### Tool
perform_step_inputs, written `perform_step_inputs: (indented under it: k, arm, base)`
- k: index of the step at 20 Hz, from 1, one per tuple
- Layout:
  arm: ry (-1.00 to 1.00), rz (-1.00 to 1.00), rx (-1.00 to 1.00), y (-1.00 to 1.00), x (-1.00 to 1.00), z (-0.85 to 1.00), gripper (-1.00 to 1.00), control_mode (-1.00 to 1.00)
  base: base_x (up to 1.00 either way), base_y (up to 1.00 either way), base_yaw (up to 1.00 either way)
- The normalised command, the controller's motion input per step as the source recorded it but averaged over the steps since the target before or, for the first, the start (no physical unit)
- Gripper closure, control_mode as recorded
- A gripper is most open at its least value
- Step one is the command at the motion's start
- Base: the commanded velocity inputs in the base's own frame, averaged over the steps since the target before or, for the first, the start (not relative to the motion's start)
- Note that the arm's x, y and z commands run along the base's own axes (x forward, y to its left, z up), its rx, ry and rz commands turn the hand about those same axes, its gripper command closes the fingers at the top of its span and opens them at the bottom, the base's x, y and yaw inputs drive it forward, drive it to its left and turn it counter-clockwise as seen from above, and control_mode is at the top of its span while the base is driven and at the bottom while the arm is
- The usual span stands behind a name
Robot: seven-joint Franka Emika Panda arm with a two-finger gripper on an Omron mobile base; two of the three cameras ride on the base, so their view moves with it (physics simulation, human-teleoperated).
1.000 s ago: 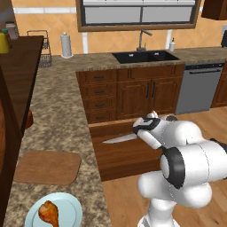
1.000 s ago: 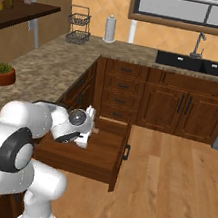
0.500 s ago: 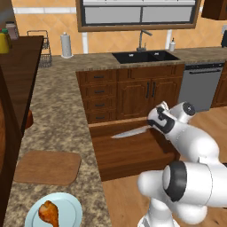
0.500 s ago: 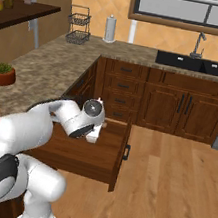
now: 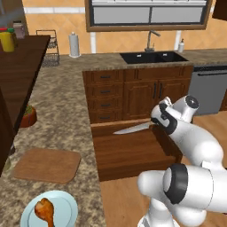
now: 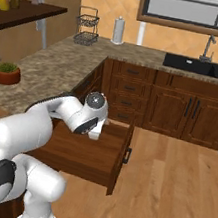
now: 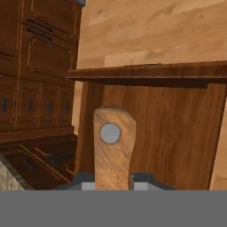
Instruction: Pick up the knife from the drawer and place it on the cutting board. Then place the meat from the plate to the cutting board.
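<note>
My gripper [image 5: 156, 124] is shut on the knife [image 5: 133, 128], holding it by the handle above the open drawer [image 5: 133, 155]. The pale blade points left, level over the drawer's inside. In the hand view the wooden knife handle [image 7: 113, 150] with a round rivet rises between the fingertips of the gripper [image 7: 113, 185], with the drawer [image 7: 177, 133] behind it. On the counter to the left lies the cutting board [image 5: 46, 165], bare. In front of it stands the pale blue plate [image 5: 62, 206] with the meat [image 5: 45, 211] on it. In the right base view the drawer [image 6: 90, 156] stands pulled out below my hand.
The granite counter [image 5: 57, 115] runs along the left and back. A black sink [image 5: 153, 57], a paper towel roll [image 5: 73, 44], a wire rack [image 5: 49, 53] and a dishwasher [image 5: 208, 91] are at the back. A potted plant [image 5: 29, 116] sits under a dark shelf [image 5: 17, 66].
The hand has carried the knife up and to the right over the drawer, and the arm has swung out to the right. The board, plate and meat lie as before.
</note>
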Motion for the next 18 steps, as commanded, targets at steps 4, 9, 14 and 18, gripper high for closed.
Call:
perform_step_inputs:
  k: [4,9,14,18]
  arm:
    - [0.00,0.00,0.00,0.00,0.00,0.00,1.00,1.00]
    - [0.00,0.00,0.00,0.00,0.00,0.00,1.00,1.00]
    - [0.00,0.00,0.00,0.00,0.00,0.00,1.00,1.00]
    - [0.00,0.00,0.00,0.00,0.00,0.00,1.00,1.00]
  base:
    - [-0.62,-0.35,0.69]
    - [-0.34,0.03,0.86]
    - [-0.49,0.20,0.77]
    - [-0.32,-0.28,0.71]
